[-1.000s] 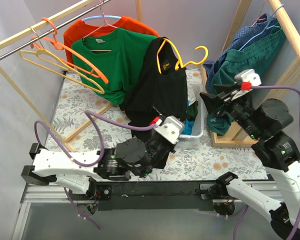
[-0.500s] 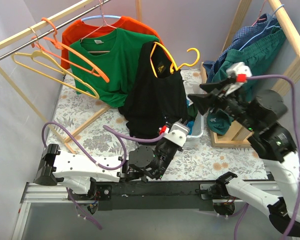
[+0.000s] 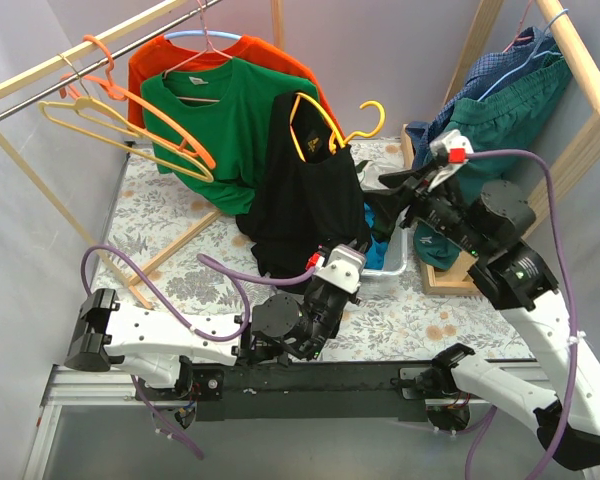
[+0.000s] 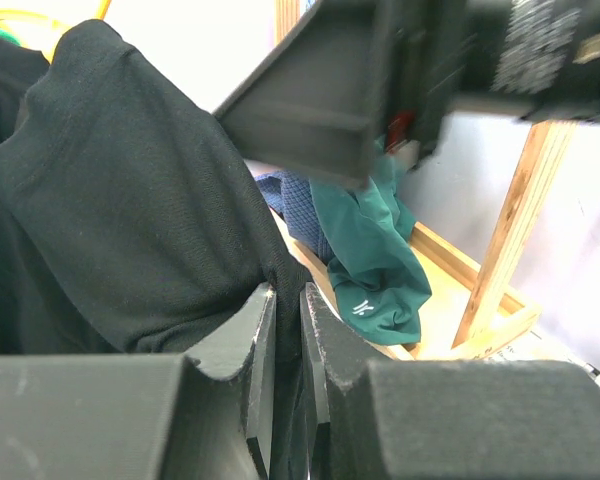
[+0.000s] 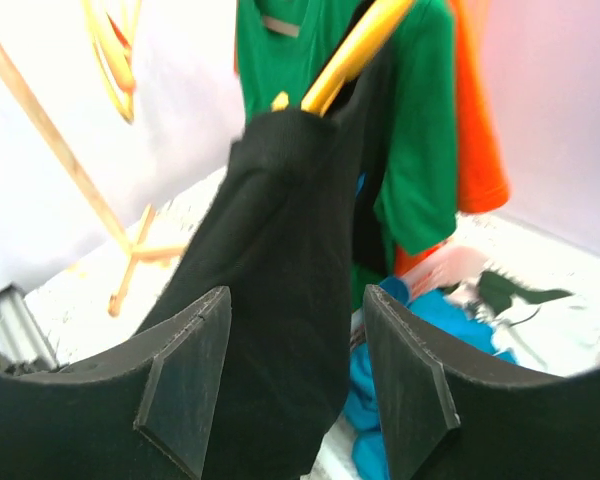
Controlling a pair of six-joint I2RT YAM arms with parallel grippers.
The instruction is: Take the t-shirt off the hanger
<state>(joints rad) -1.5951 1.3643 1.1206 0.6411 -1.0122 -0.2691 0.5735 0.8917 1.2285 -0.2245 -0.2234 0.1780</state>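
Observation:
A black t-shirt [image 3: 305,190] hangs on a yellow hanger [image 3: 327,118], which is off the rail and tilted, its hook pointing right. My left gripper [image 4: 288,296] is shut on the shirt's lower edge, with black cloth pinched between the jaws; from above, the left gripper [image 3: 327,252] sits under the shirt's hem. My right gripper [image 5: 295,310] is open, its jaws wide apart. It faces the shirt's shoulder [image 5: 280,240] just below the yellow hanger's end [image 5: 352,52]. In the top view the right gripper [image 3: 392,185] hovers just right of the shirt.
A green t-shirt [image 3: 225,120] and an orange one [image 3: 270,50] hang on the rail [image 3: 80,65], beside empty orange [image 3: 130,100] and yellow [image 3: 110,125] hangers. A bin [image 3: 388,255] of blue cloth lies under the right gripper. A wooden rack with clothes [image 3: 500,100] stands right.
The black shirt and its hanger have swung left and more upright. My right gripper has moved left and down toward the shirt's shoulder. The left gripper has kept its grip, sinking only slightly.

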